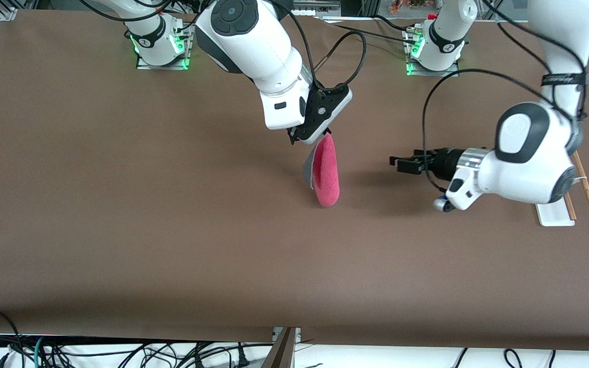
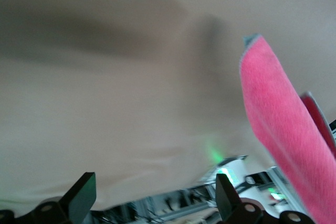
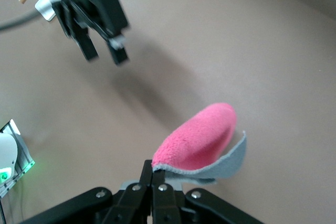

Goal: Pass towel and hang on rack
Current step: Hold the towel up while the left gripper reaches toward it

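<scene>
The right gripper (image 1: 311,139) is pinched tight on one corner of the towel (image 1: 325,171), up in the air over the middle of the table (image 1: 120,204). The towel hangs down, pink side and grey side both showing. The left gripper (image 1: 401,164) is beside it w/ fingers wide apart, pointing at the towel but not touching. The rack (image 1: 555,213) sits at the left arm's end, partly hidden by that arm. Bad things that could happen: the left gripper could close on air b/c the towel is floppy & may swing. If the right one lets go too soon, the towel drops.
</scene>
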Action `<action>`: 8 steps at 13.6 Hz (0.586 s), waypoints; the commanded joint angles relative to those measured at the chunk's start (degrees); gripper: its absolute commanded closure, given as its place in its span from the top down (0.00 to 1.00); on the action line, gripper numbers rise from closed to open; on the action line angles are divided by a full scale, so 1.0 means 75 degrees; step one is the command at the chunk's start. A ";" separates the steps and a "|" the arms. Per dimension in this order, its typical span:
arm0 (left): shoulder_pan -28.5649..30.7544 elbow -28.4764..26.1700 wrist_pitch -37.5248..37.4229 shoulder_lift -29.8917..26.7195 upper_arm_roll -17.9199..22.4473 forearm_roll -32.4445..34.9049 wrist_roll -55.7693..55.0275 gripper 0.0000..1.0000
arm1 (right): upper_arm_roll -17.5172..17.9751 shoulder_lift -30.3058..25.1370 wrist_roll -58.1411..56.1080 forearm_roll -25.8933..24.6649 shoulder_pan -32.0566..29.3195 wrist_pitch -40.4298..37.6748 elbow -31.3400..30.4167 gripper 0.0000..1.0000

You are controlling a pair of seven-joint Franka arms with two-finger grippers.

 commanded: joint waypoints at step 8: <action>-0.0727 0.0320 0.1249 0.1832 0.0012 -0.3026 -0.1490 1.00 | 0.0027 -0.0007 0.0022 -0.0073 0.0049 0.0126 0.0086 0.00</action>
